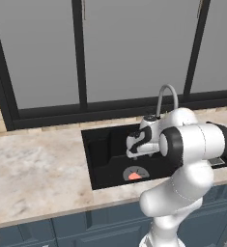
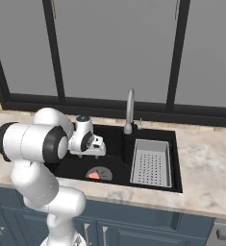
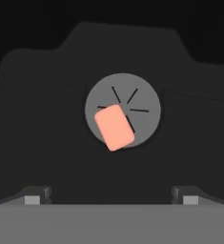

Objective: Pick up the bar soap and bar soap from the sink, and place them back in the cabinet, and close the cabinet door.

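Observation:
One salmon bar soap (image 3: 114,127) lies flat on the round grey drain (image 3: 137,95) at the bottom of the black sink (image 1: 100,159). It also appears as an orange patch on the drain in both base views (image 1: 134,176) (image 2: 94,176). My gripper (image 3: 112,195) hangs open above the basin, pointing straight down at the soap, with clear space between it and the bar. Its fingertips (image 3: 37,195) stand wide apart with nothing between them. From the base cameras the gripper (image 1: 133,153) (image 2: 99,153) is over the sink's middle. The other bar soap, the cabinet and its door are out of view.
A grey perforated draining tray (image 2: 151,163) sits in the sink's right side. A curved grey faucet (image 2: 129,113) rises behind the basin. Marble counter (image 1: 33,169) runs to both sides. Tall grey panels in dark frames (image 1: 124,48) stand behind. Blue drawers (image 2: 148,230) are below.

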